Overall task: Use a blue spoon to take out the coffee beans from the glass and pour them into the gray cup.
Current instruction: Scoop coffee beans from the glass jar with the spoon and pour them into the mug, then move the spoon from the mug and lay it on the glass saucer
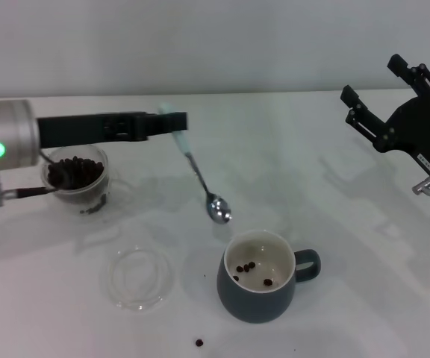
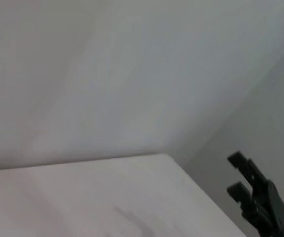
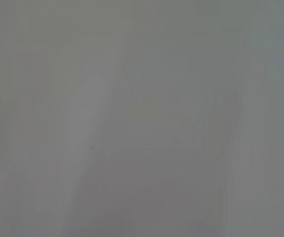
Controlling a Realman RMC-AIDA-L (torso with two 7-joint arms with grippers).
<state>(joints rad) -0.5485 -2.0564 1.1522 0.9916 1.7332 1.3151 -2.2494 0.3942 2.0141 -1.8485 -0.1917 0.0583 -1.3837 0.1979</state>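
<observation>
The left gripper (image 1: 172,121) covers the blue spoon's (image 1: 200,181) handle top — the right wrist view is a featureless blur.

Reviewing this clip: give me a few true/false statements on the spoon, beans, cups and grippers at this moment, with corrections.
1. The left gripper holds the blue spoon by its handle. True.
2. The spoon's bowl sits inside the glass. False: it hangs just above the gray cup.
3. The gray cup holds a few coffee beans. True.
4. The glass is empty. False: it holds many beans.
5. The right gripper grips the cup's handle. False: it is open, raised at the right.
</observation>
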